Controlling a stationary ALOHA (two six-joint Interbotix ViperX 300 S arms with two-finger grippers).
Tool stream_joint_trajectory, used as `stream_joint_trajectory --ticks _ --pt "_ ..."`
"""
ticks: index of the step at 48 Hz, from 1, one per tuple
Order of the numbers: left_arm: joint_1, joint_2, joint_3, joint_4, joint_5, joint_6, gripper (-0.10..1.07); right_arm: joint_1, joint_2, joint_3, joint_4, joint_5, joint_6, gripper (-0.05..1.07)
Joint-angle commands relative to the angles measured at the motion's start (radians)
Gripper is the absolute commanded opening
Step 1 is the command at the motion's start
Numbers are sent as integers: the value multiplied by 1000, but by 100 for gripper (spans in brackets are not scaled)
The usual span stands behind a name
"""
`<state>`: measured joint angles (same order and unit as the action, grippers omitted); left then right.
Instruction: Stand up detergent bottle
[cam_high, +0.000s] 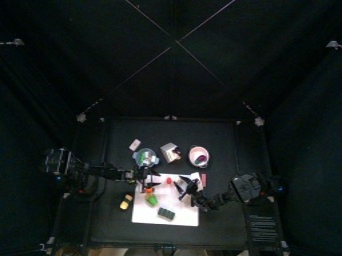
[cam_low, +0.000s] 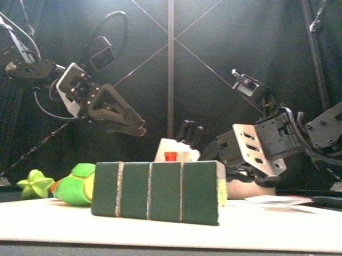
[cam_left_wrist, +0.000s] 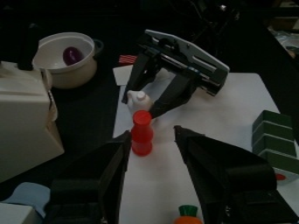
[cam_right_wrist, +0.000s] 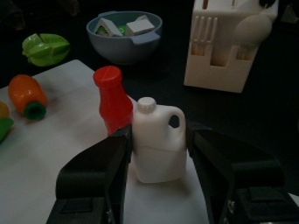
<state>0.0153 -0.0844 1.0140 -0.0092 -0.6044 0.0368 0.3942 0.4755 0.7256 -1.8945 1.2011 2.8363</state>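
The detergent bottle (cam_right_wrist: 162, 144) is a small white jug with a handle. It stands upright on the white mat (cam_right_wrist: 52, 179), between the spread jaws of my right gripper (cam_right_wrist: 163, 156); the fingers touch both sides of it. A red bottle (cam_right_wrist: 112, 103) stands touching its side. In the left wrist view the red bottle (cam_left_wrist: 142, 136) stands just ahead of my open left gripper (cam_left_wrist: 152, 147), with the jug's white cap (cam_left_wrist: 139, 96) and the right gripper (cam_left_wrist: 158, 83) behind it. The front view shows only a red and white top (cam_low: 171, 152) behind a green block.
A green striped block (cam_low: 158, 192) stands at the table's front. Also around the mat are a pink-rimmed bowl (cam_left_wrist: 65, 54), a white rack (cam_right_wrist: 228, 44), a blue bowl (cam_right_wrist: 122, 35), a green pepper (cam_right_wrist: 45, 45) and a carrot (cam_right_wrist: 26, 94).
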Motion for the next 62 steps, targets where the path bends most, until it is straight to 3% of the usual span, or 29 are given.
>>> stream_joint_trajectory --ticks 1,25,62 --pt "2 -17 -9 0 -8 0 83 -5 -18 -12 -6 -5 11 68" --pt "2 -18 -9 0 -6 2 83 -15 -18 -12 -6 -44 11 87" --pt "2 -23 -9 0 -8 0 83 0 -89 17 -8 -44 0 87"
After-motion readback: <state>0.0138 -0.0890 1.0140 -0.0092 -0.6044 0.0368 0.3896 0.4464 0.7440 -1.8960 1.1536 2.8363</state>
